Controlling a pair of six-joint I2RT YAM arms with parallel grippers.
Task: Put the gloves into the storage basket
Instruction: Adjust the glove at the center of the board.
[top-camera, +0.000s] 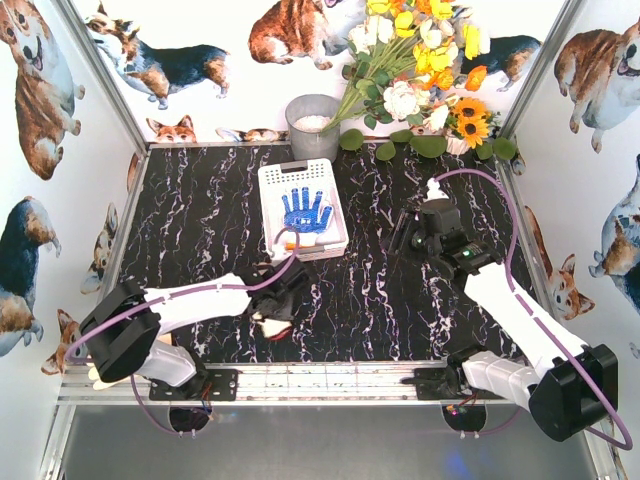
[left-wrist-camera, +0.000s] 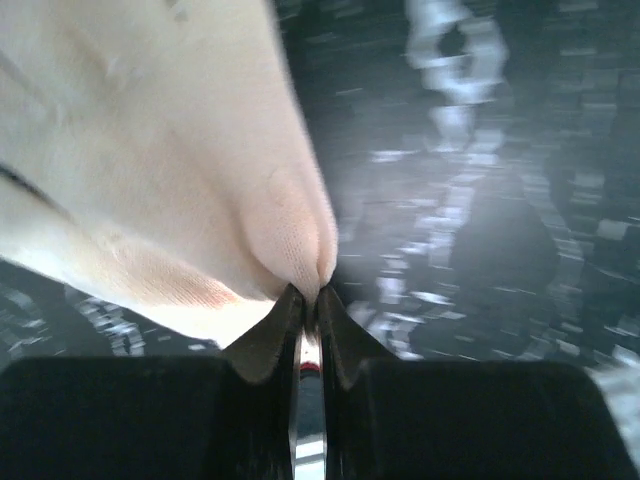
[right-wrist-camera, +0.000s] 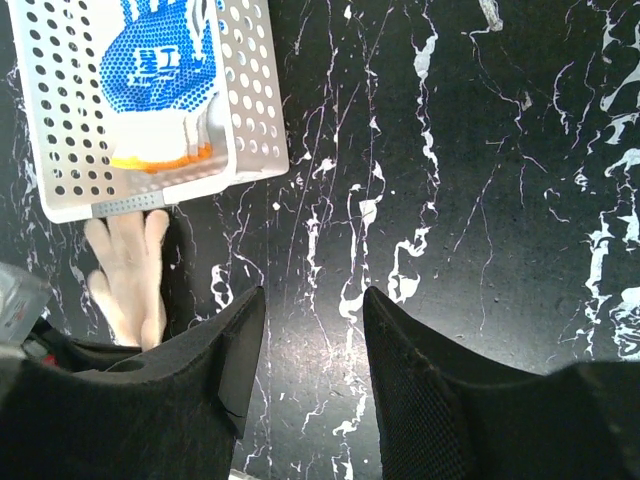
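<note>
The white storage basket (top-camera: 272, 180) stands at the table's middle back and also shows in the right wrist view (right-wrist-camera: 60, 150). A blue-dotted glove (top-camera: 304, 210) lies in it palm up, its orange cuff at the near rim (right-wrist-camera: 160, 60). My left gripper (left-wrist-camera: 308, 295) is shut on a fold of a white knit glove (left-wrist-camera: 180, 180). In the top view this gripper (top-camera: 282, 298) is just in front of the basket, with the glove (top-camera: 270, 323) under it. That glove's fingers show by the basket's near edge (right-wrist-camera: 130, 275). My right gripper (right-wrist-camera: 312, 310) is open and empty above bare table, right of the basket (top-camera: 415, 238).
A round grey bucket (top-camera: 313, 125) stands behind the basket. A bunch of flowers (top-camera: 420, 70) with green leaves fills the back right. Walls printed with corgis close in the table on three sides. The table top is black marble (top-camera: 200, 220).
</note>
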